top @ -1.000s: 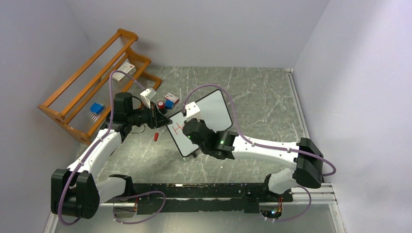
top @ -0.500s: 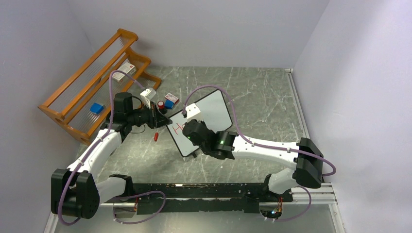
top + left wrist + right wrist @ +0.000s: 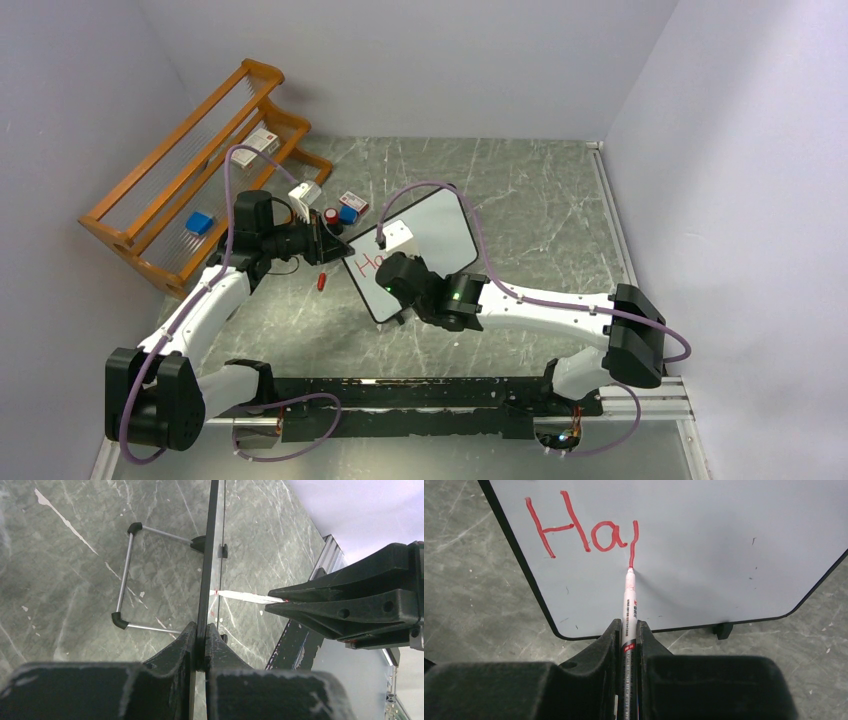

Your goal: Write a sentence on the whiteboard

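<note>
The whiteboard (image 3: 440,232) stands tilted on its small black feet in the middle of the table. My left gripper (image 3: 338,247) is shut on its left edge, and the left wrist view shows the thin black frame (image 3: 207,555) pinched between the fingers (image 3: 187,640). My right gripper (image 3: 628,627) is shut on a white marker (image 3: 629,605) whose red tip touches the board (image 3: 704,545). The sentence (image 3: 574,530) reads "Ha" in red, followed by one downstroke that ends at the tip. From above, the lettering (image 3: 365,263) sits near the board's left edge, partly under my right wrist (image 3: 400,262).
A wooden rack (image 3: 150,175) stands at the back left with a blue box (image 3: 200,222) in it. Small boxes (image 3: 348,207) and a round red-topped thing lie behind the left gripper. A red cap (image 3: 321,281) lies on the table left of the board.
The right gripper has shifted slightly down the board with the marker. The red lettering has grown from "Ha" to "Ha" plus a downstroke. The left arm has stayed still.
</note>
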